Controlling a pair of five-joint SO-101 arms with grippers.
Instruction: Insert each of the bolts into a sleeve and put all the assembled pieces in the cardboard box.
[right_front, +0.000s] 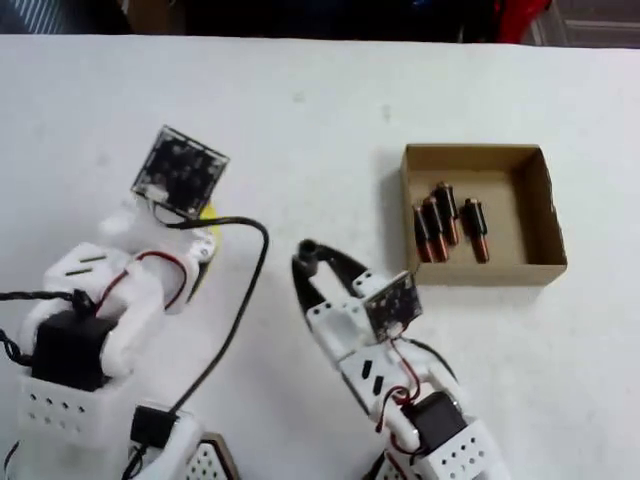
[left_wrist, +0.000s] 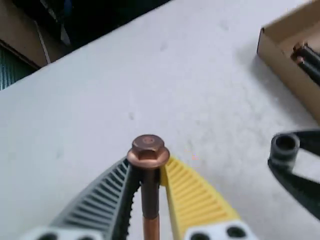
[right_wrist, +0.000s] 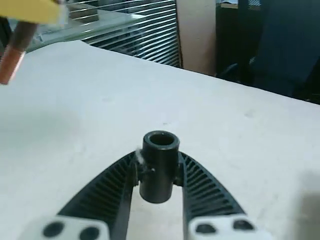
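Note:
My left gripper (left_wrist: 148, 172) is shut on a copper bolt (left_wrist: 148, 150), pinched between its grey and yellow fingers with the hex head at the tips. My right gripper (right_wrist: 159, 167) is shut on a black sleeve (right_wrist: 160, 162), whose open bore points away from the fingers. In the high view that sleeve (right_front: 308, 248) is held at mid-table, left of the cardboard box (right_front: 470, 151). Several assembled pieces (right_front: 447, 222) lie inside the box. The bolt's shank (right_wrist: 14, 52) appears in a corner of the right wrist view. The left wrist view shows the sleeve (left_wrist: 285, 146) off to one side.
A black cable (right_front: 240, 300) loops over the white table (right_front: 330, 120) between the two arms. The box wall (left_wrist: 285, 60) is also in the left wrist view, beyond the sleeve. Bare tabletop stretches behind both grippers up to the far edge.

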